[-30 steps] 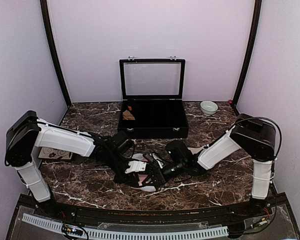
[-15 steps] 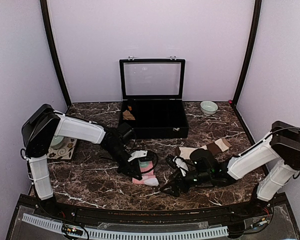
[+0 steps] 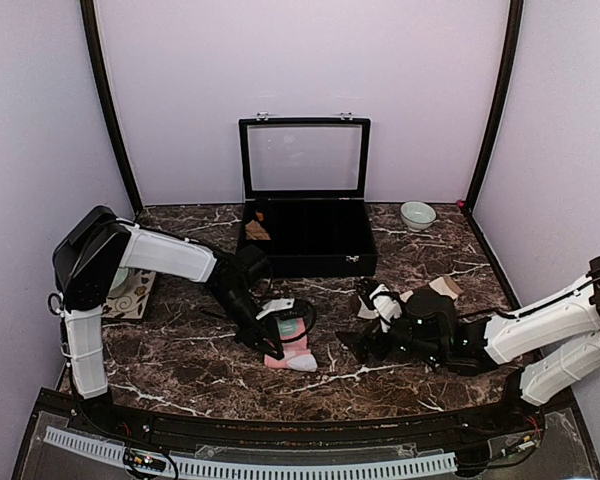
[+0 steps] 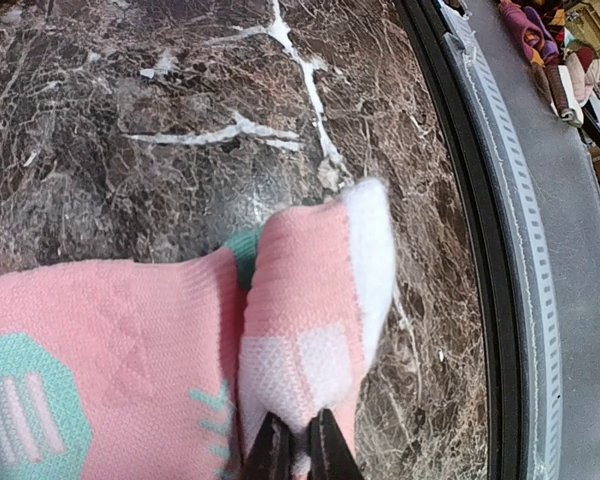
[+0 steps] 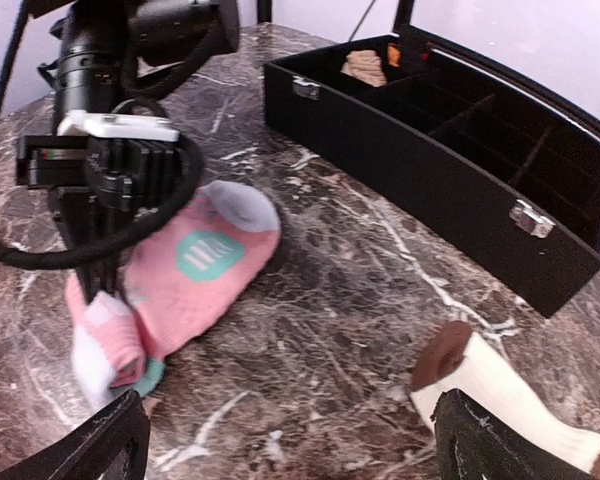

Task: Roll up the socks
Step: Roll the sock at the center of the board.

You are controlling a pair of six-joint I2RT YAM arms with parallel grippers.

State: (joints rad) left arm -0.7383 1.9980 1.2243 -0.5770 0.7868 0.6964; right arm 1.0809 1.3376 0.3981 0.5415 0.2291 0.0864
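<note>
Our left hand [image 4: 295,450] has its jaws pinched almost fully together on one end of the pink sock [image 4: 310,300], at the white-tipped part, which is folded over onto the sock's patterned body. The sock lies on the desk [image 3: 180,380] towards the near edge. Its long axis runs from the pinched end under that hand out to a second white end on the far side. We judge the coming turn has to travel along this line, away from the near edge.

Our right hand [image 5: 285,425] stands wide open and holds nothing. It hovers low, facing the pink sock across a bare stretch of marble, well apart from it. The left hand is therefore the nearer one, already on the fabric. The cream sock [image 5: 500,385], with its brown band, lies flat just beside the right hand's right finger. It is not yet rolled.
</note>
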